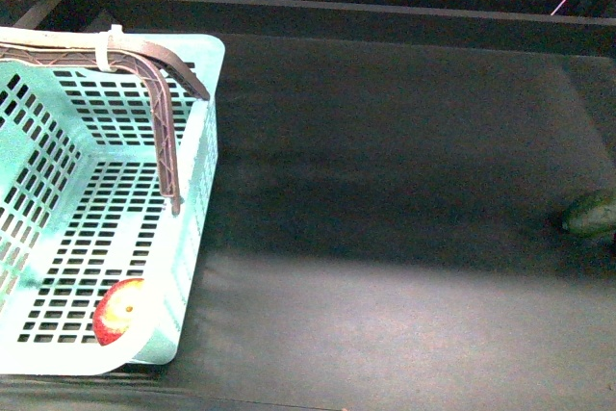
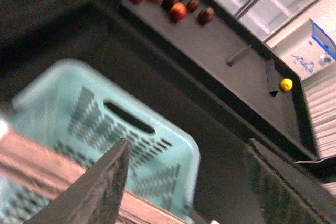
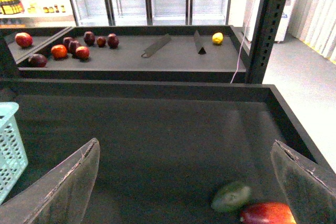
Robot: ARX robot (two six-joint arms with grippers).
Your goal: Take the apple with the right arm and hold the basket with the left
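Note:
The turquoise basket (image 1: 197, 180) stands at the table's left, its brown-grey handle (image 1: 164, 113) folded across the top. A red apple (image 1: 120, 310) with a yellow patch lies in the basket's near corner. Neither arm shows in the front view. In the left wrist view my left gripper (image 2: 189, 182) is open and empty, just above the basket (image 2: 157, 156) and its handle (image 2: 31, 161). My right gripper (image 3: 184, 182) is open and empty over the dark table. A red fruit (image 3: 268, 214) lies near its right finger (image 3: 304, 182), touching a green lumpy object (image 3: 231, 196).
The green lumpy object (image 1: 589, 214) lies at the table's right edge. A raised dark rim (image 1: 385, 16) bounds the table at the back. Behind it a second tray holds several dark red fruits (image 3: 68, 45) and a yellow one (image 3: 217, 38). A black post (image 3: 268, 24) stands at the back right.

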